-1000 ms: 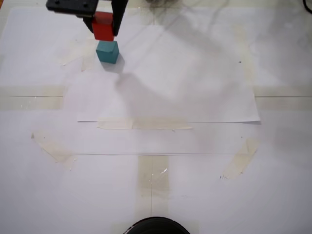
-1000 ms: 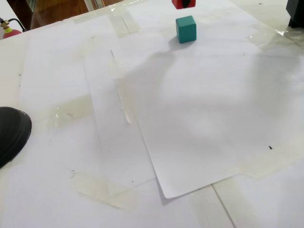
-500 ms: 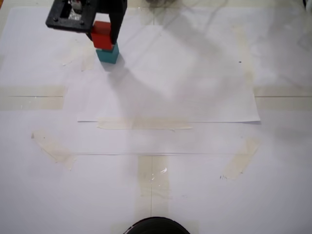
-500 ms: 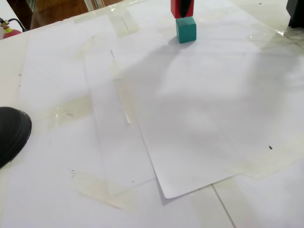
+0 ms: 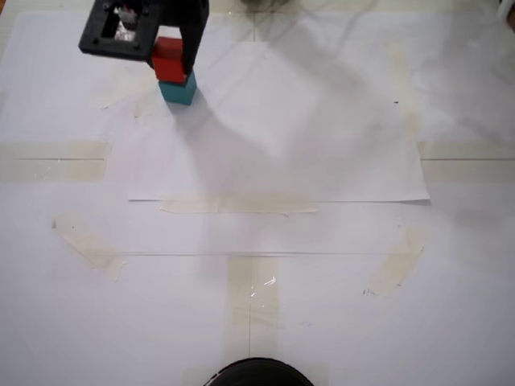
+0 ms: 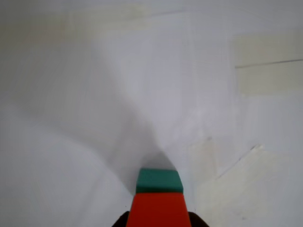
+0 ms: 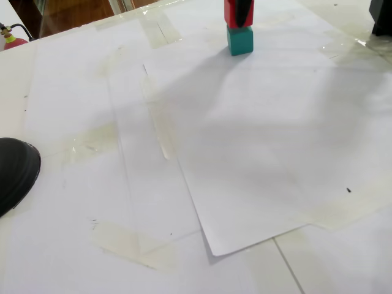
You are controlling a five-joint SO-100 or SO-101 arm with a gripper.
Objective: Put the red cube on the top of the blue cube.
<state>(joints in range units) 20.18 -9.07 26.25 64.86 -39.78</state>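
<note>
Two cubes: stacked on white paper [image 5: 322,145].
Red cube [image 5: 169,64]: sits right on top of the blue cube [image 5: 179,90].
Gripper [image 5: 170,56]: its black fingers are closed around the red cube's sides.

No writing, label, brand, number or sign can be read in any of the views. The red cube and the teal cube show plain, unmarked surfaces; the white paper has tape and small dark marks on it.
</note>
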